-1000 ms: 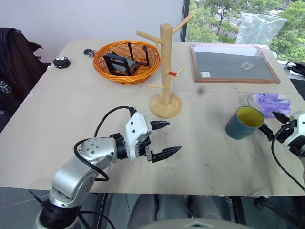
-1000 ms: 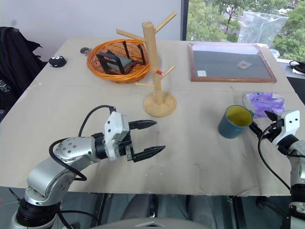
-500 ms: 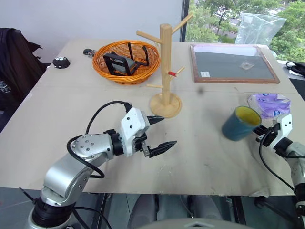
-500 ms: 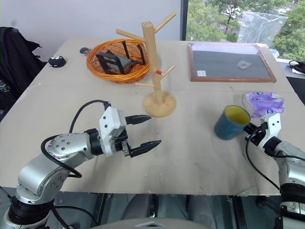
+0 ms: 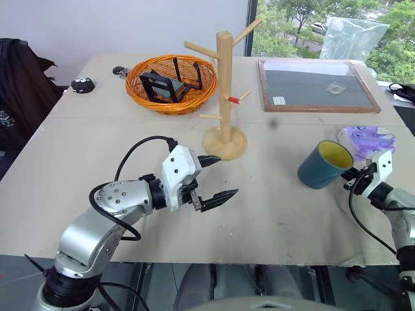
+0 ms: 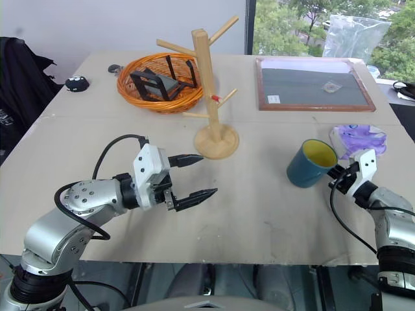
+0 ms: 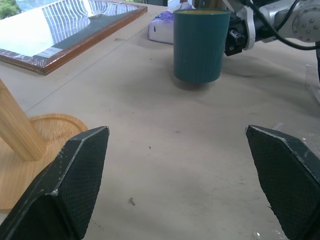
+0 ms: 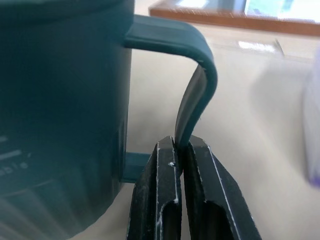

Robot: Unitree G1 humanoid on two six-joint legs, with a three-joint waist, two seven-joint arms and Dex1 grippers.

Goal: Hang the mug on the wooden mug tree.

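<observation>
- The mug [image 5: 325, 164], teal-blue with a yellow inside, sits tilted toward the right side of the surface [image 5: 130, 136], its mouth turned up and to the right.
- Small white lettering runs along the mug's side in the right wrist view; it is too blurred to read.
- The right gripper [image 5: 353, 176] has its jaws clenched on the mug's loop handle [image 8: 197, 75], pinching the thin strap of the loop between them.
- The left gripper [image 5: 216, 179] hangs over the middle of the surface with its jaws spread wide and nothing between them.
- The wooden mug tree [image 5: 225, 97] stands upright on its round base behind the left gripper, well apart from the mug. One of its pegs has a red tip [image 5: 232, 100].
- An orange woven basket [image 5: 171, 83] sits left of the tree, holding a black stand-like item.
- A wood-framed dark board [image 5: 316, 86] lies at the back right, with a small white label near its front left corner; the print is too small to read.
- A purple-patterned packet [image 5: 367, 140] lies just behind the right gripper.
- The surface is a pale beige board. A small black item [image 5: 83, 84] rests at its far left.
- Behind are a pale wall and a window with green trees outside.
</observation>
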